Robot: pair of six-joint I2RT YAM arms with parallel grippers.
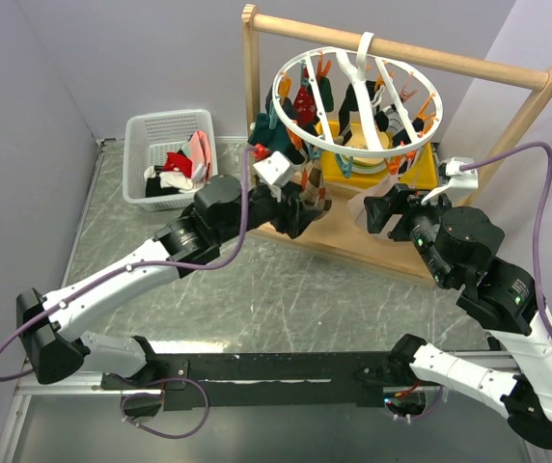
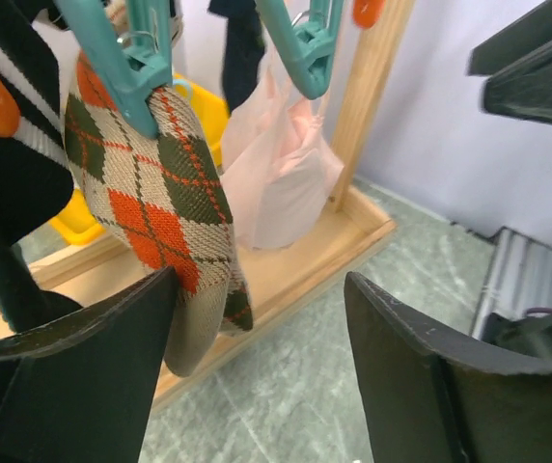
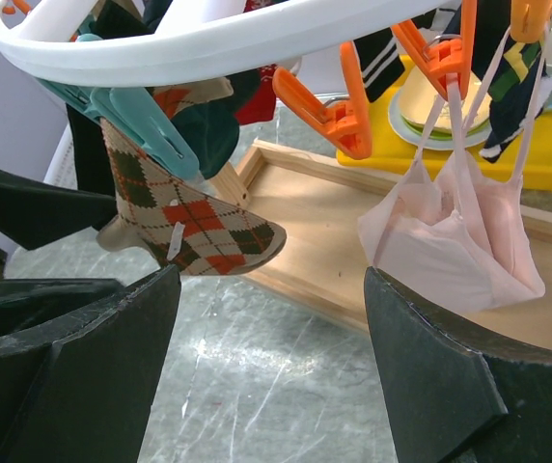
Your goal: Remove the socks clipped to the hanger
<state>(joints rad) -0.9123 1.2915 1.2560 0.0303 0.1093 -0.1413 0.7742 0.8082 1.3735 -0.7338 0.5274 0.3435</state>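
Note:
The white round hanger [image 1: 358, 92] hangs from a wooden rail with several socks clipped under it. My left gripper [image 1: 310, 207] is open below its near left side. In the left wrist view [image 2: 262, 289] an argyle sock [image 2: 151, 183], held by a teal clip [image 2: 126, 58], hangs against my left finger [image 2: 83, 357]. A pale pink cloth [image 2: 281, 174] hangs behind it. My right gripper [image 1: 377, 207] is open and empty. In the right wrist view [image 3: 271, 280] it is below the ring [image 3: 208, 39], between the argyle sock [image 3: 194, 217] and the pink cloth [image 3: 455, 241].
A white basket [image 1: 165, 118] at the back left holds several loose socks. The tall wooden frame [image 1: 401, 53] stands on a wooden base [image 3: 305, 241]. A yellow tray [image 3: 546, 145] with a cup sits behind the hanger. Grey walls close both sides.

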